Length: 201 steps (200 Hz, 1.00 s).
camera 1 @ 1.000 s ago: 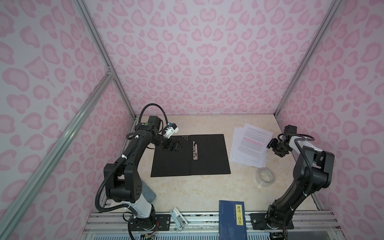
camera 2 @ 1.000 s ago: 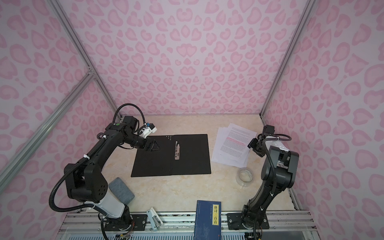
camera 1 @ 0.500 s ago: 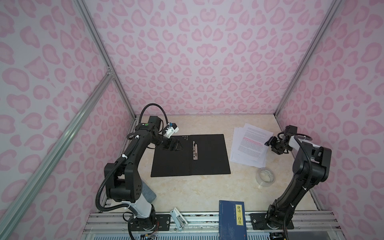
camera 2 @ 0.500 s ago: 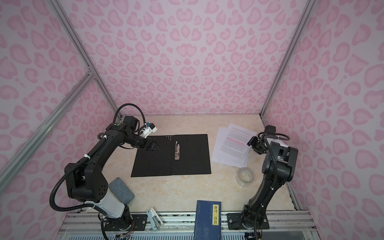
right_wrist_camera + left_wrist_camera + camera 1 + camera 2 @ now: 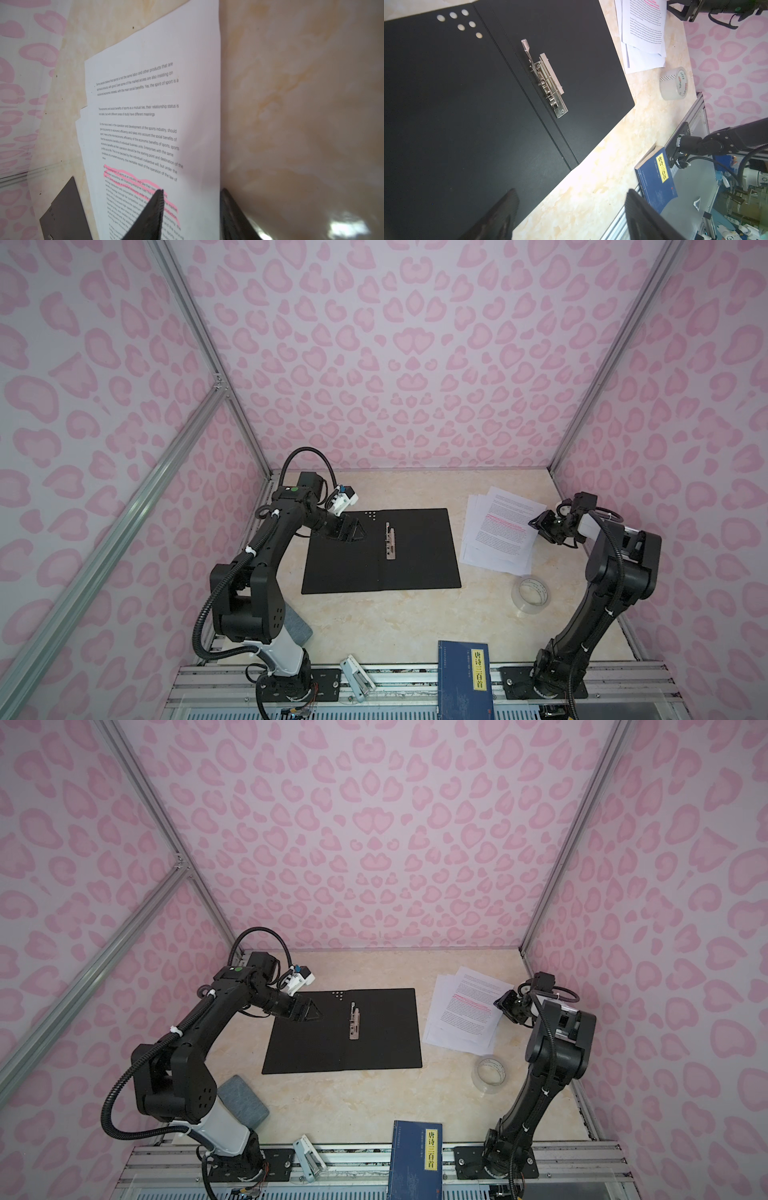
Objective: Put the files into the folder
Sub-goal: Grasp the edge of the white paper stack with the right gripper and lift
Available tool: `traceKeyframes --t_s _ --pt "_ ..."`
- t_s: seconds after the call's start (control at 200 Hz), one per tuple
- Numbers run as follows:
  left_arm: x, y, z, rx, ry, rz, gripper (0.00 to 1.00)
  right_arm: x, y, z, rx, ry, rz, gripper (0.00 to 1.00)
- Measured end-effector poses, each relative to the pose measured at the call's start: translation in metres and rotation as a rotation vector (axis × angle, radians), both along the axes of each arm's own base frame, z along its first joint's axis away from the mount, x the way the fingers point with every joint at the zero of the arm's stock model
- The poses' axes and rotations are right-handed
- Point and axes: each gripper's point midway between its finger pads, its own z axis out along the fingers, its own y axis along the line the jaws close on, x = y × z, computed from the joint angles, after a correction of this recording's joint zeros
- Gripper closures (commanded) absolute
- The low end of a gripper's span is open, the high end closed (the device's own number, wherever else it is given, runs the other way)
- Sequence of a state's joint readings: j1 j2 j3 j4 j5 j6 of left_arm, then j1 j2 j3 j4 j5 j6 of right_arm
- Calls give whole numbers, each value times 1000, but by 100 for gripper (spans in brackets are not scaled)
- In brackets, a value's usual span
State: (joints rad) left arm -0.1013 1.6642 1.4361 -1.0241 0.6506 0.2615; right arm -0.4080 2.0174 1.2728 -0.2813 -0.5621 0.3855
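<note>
1. The right claw (image 5: pixel 190 190), jaws half-spread, straddles the files (image 5: pixel 135 116) at their edge: one finger on pink-highlighted text, the other over the table (image 5: pixel 291 104).
2. The left claw (image 5: pixel 571 192), jaws wide and empty, hangs over the open folder (image 5: pixel 467 93), with the metal clip (image 5: pixel 548 83) just ahead.

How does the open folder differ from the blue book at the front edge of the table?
The folder lies open, black inside upward; the blue book is closed. The folder carries a metal clip beside its spine; the book shows a yellow title strip. The folder lies wholly on the table; the book reaches over the front rail. Both lie flat.
</note>
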Motion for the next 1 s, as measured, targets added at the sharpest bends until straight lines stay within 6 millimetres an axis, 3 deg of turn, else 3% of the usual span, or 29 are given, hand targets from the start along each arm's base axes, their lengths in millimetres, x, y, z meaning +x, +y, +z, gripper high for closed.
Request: traceKeyframes --t_s 0.49,1.005 --pt "-3 -1 2 1 -5 -3 17 -13 11 2 79 33 -10 79" --pt "-3 -1 2 -1 -1 3 18 -13 9 15 93 4 -11 95"
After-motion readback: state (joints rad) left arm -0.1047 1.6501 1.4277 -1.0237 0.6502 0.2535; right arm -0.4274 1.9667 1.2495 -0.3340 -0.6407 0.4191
